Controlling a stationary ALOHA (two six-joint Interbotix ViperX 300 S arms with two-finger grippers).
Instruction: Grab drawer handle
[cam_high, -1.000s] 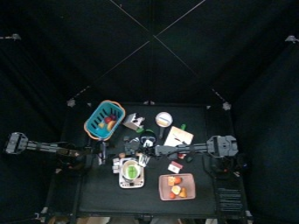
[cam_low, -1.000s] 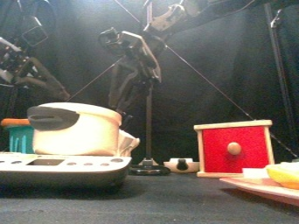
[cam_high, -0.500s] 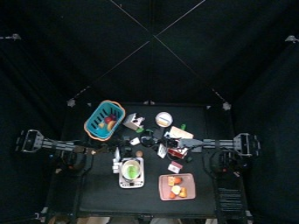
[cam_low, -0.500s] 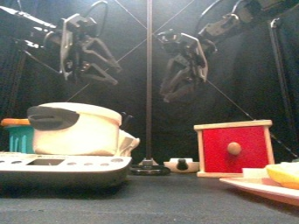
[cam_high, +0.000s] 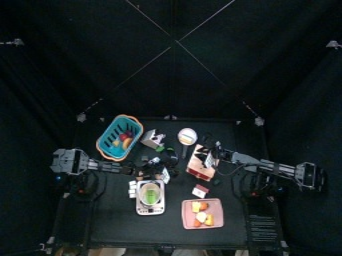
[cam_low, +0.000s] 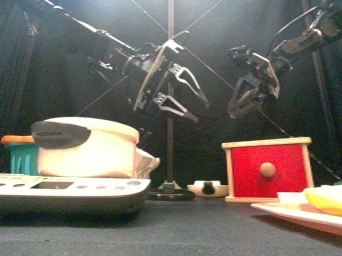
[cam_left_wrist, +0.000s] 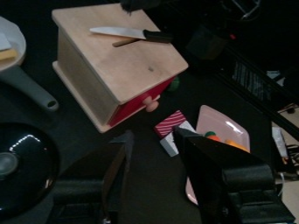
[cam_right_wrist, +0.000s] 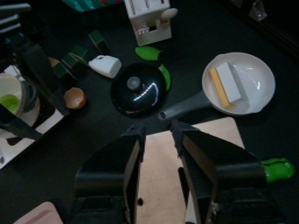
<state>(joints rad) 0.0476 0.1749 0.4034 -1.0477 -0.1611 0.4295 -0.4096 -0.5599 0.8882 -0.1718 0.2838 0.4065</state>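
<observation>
The drawer (cam_low: 267, 170) is a small red box with a pale tan top (cam_left_wrist: 114, 54), standing at the right of the front view. Its handle is a round wooden knob (cam_low: 266, 170) on the red front, also visible in the left wrist view as the knob (cam_left_wrist: 153, 103). A knife (cam_left_wrist: 128, 35) lies on the tan top. My left gripper (cam_left_wrist: 159, 166) hangs open in the air to the left of the drawer. My right gripper (cam_right_wrist: 160, 162) hovers above the tan top (cam_right_wrist: 158, 188), jaws narrowly apart with nothing between them.
A white pot with a dark handle (cam_low: 83, 145) and a flat cooktop (cam_low: 67, 192) stand at the front left. A teal basket (cam_high: 119, 136) is at the back left and a pink fruit tray (cam_high: 201, 213) at the front. A white pan lies behind the drawer and a black lid to the left of it.
My left gripper has swung right toward the middle. My right gripper has shifted right to above the drawer, and its jaws have narrowed.
</observation>
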